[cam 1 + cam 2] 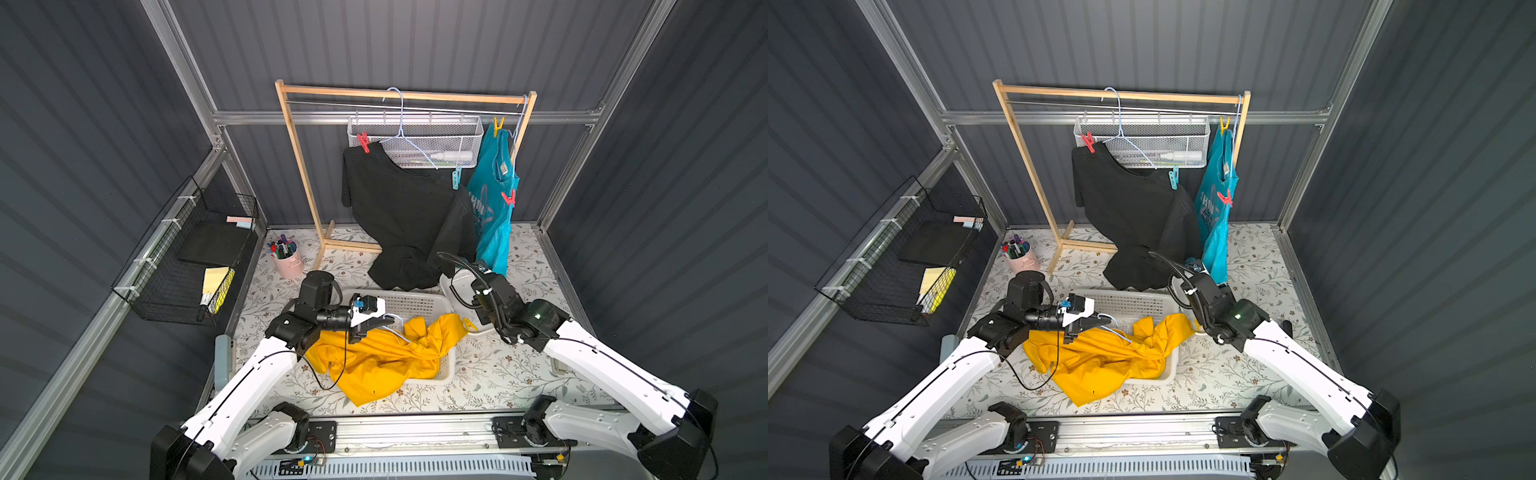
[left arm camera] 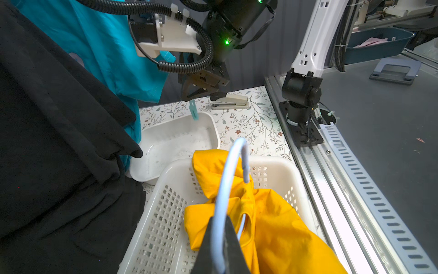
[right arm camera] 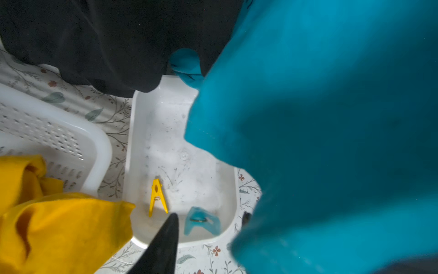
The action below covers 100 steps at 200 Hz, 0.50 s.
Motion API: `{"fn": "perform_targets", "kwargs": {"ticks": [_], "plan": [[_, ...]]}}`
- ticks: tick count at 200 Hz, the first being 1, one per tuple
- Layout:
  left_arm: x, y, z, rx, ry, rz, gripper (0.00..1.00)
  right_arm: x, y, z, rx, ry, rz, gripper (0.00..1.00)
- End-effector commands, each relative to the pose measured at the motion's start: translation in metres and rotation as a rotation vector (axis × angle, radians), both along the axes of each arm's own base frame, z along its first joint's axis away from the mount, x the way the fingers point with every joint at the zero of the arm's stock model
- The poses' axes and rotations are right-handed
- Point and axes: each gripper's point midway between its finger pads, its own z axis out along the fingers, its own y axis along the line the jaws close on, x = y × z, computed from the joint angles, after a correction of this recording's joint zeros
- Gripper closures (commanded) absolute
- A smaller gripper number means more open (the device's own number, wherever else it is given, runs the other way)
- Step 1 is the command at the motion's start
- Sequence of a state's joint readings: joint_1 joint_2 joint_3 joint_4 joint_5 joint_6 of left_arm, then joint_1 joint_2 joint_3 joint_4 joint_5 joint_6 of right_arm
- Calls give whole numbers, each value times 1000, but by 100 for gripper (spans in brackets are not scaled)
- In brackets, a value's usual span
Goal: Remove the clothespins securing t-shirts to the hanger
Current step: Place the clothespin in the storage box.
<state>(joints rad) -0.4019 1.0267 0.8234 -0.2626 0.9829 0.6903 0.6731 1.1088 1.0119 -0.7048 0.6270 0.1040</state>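
Note:
My left gripper (image 2: 219, 227) is shut on the light-blue wire hanger (image 2: 227, 170) above the white basket (image 1: 415, 301), where the mustard-yellow t-shirt (image 1: 382, 361) lies. My right gripper (image 2: 198, 91) is open over the white tray (image 3: 180, 142). A teal clothespin (image 2: 194, 111) is loose just below its jaws. A yellow clothespin (image 3: 157, 198) lies in the tray. The black t-shirt (image 1: 399, 208) hangs with a red clothespin (image 1: 363, 142) and a teal one (image 1: 456, 178). The teal t-shirt (image 1: 494, 216) carries a yellow clothespin (image 1: 498, 126) and a red one (image 1: 508, 198).
A wooden rack (image 1: 299, 166) stands at the back with a mesh basket (image 1: 415, 141) hung on the wall rail behind it. A pink pen cup (image 1: 286, 259) stands at the left. A black wire basket (image 1: 195, 257) hangs on the left wall. A stapler (image 2: 230, 102) lies beyond the tray.

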Motion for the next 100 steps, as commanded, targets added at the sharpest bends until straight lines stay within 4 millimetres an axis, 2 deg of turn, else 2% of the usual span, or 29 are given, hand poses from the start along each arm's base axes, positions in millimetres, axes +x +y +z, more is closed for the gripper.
{"fn": "perform_targets", "kwargs": {"ticks": [1,43,82,100], "plan": [[0,0,3,-9,0,5,100,-1,-6,-3,84,7,-50,47],[-1,1,4,-18,-31,10,100,0,-18,-12,175,36,-107,40],[0,2,7,-18,-48,21,100,8,-37,-46,437,165,-224,38],[-1,3,8,-21,-57,19,100,16,-53,-53,449,169,-269,37]]}}
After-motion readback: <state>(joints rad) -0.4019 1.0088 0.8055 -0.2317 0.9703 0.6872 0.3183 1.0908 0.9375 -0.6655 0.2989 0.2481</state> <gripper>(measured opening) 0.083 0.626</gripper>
